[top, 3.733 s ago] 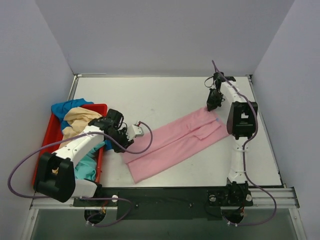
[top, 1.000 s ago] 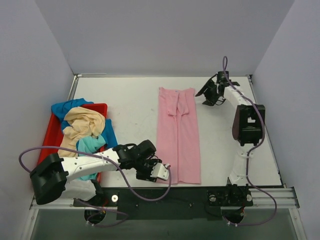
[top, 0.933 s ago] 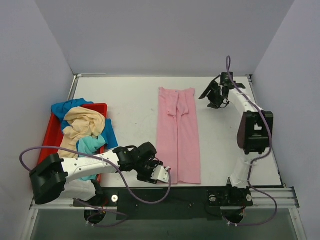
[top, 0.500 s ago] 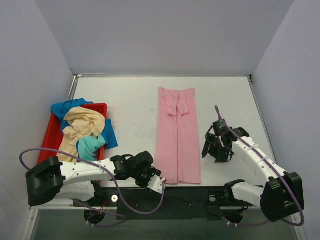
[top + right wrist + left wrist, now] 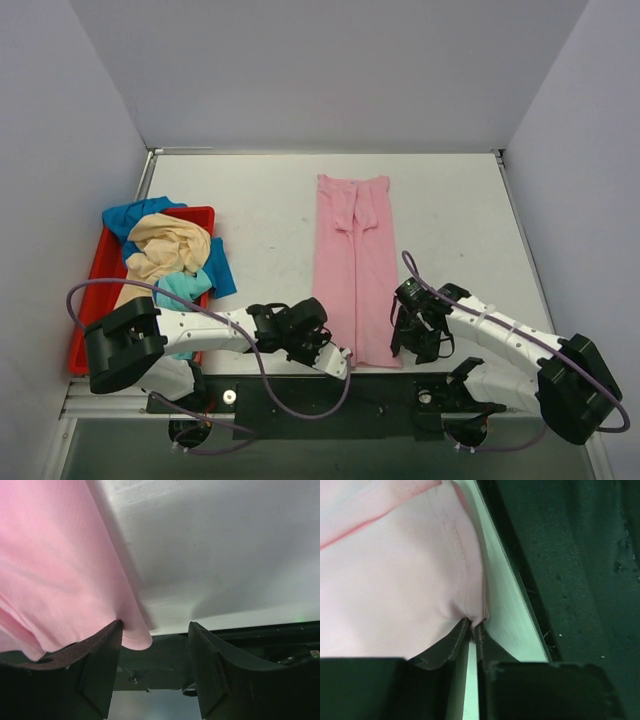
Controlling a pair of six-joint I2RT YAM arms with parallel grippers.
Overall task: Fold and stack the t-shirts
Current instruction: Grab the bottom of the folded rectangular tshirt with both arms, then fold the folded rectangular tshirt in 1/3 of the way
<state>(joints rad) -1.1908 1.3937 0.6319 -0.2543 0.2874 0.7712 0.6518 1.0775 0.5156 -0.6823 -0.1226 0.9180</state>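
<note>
The light pink t-shirt (image 5: 355,262) lies folded into a long narrow strip running from near the table's far edge to its near edge. My left gripper (image 5: 340,356) is shut on the shirt's near left corner (image 5: 470,615), with the cloth pinched between the fingertips. My right gripper (image 5: 408,338) is open at the near right corner; that corner (image 5: 135,637) hangs just over the table edge beside the left finger (image 5: 97,660). The cream-yellow t-shirt (image 5: 165,245), blue t-shirt (image 5: 135,213) and teal t-shirt (image 5: 180,290) lie heaped in the red tray (image 5: 92,280).
The table's near edge and the black base rail (image 5: 390,385) lie right under both grippers. Grey walls close in the left, back and right sides. Purple cables loop from both arms.
My right arm swung from the far right corner down to the shirt's near right corner. My left gripper slid right along the near edge and shut on the shirt's near left corner.
</note>
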